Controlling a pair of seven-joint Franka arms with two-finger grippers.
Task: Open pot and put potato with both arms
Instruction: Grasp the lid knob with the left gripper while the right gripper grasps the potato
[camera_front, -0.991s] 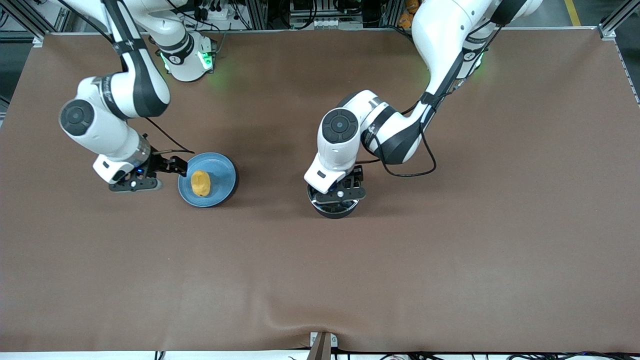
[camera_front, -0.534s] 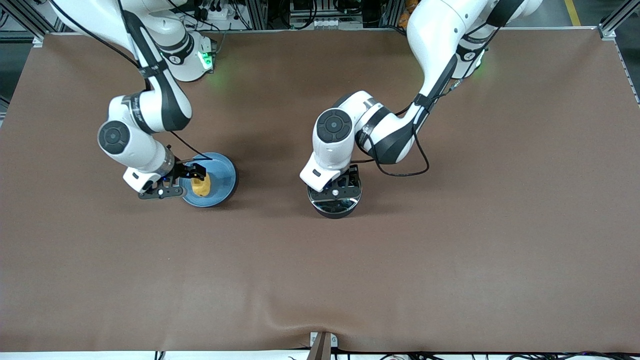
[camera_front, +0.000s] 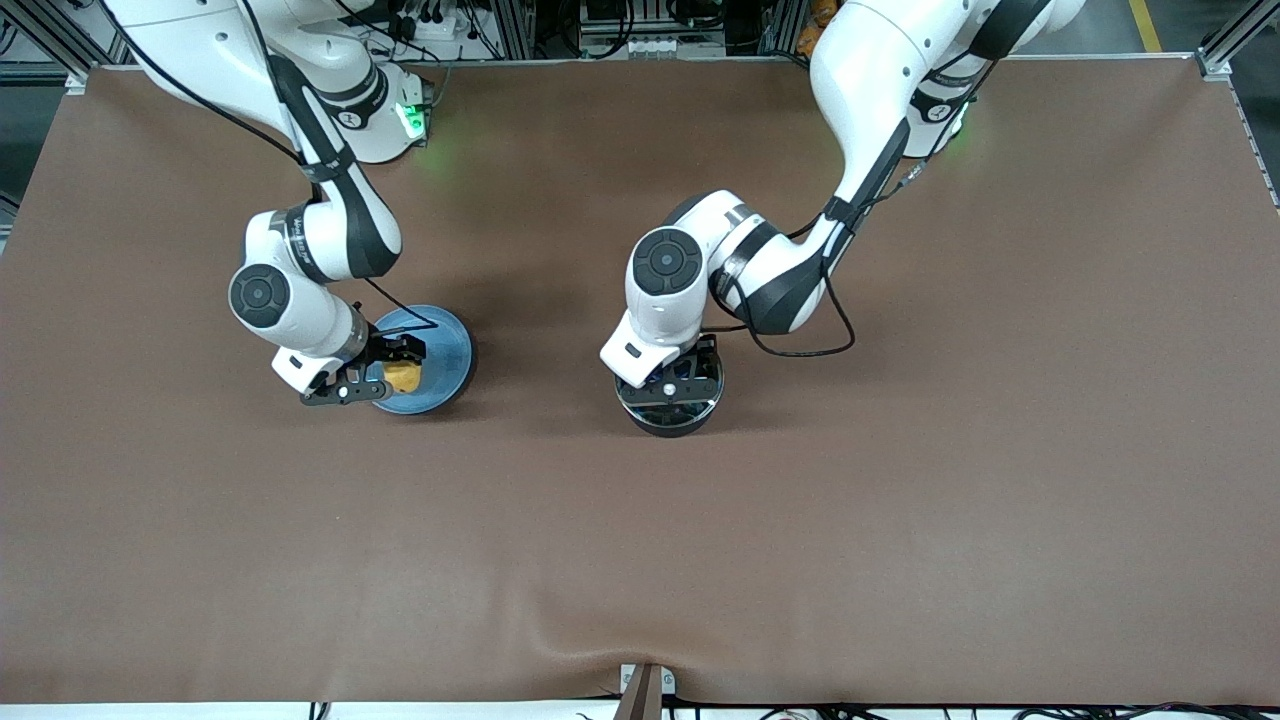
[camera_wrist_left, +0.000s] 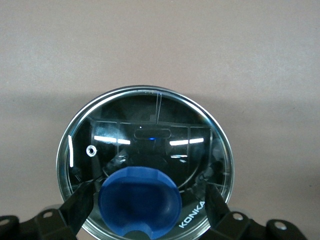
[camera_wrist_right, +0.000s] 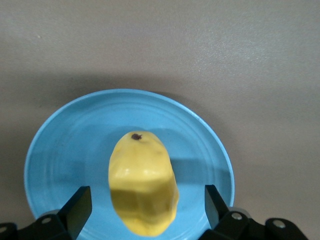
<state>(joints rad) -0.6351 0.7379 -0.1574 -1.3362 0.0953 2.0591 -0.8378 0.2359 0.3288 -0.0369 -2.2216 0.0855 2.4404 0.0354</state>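
The black pot (camera_front: 668, 412) stands mid-table with its glass lid (camera_wrist_left: 145, 160) on; the pot's handle is hidden under the arm. My left gripper (camera_front: 676, 385) is open over the lid, its fingers (camera_wrist_left: 80, 207) on either side of the lid's blue knob (camera_wrist_left: 140, 202), apart from it. The yellow-orange potato (camera_front: 402, 378) lies on the light-blue plate (camera_front: 445, 345) toward the right arm's end. My right gripper (camera_front: 395, 365) is open low over the plate, its fingers (camera_wrist_right: 77, 210) flanking the potato (camera_wrist_right: 142, 182) without touching it.
The plate (camera_wrist_right: 60, 150) and pot stand apart on the brown table cloth (camera_front: 900, 480). The cloth bunches slightly at the table's front edge near a small bracket (camera_front: 645, 690).
My right gripper has moved from beside the plate to over it, straddling the potato. My left gripper has shifted slightly over the lid and settled around the knob.
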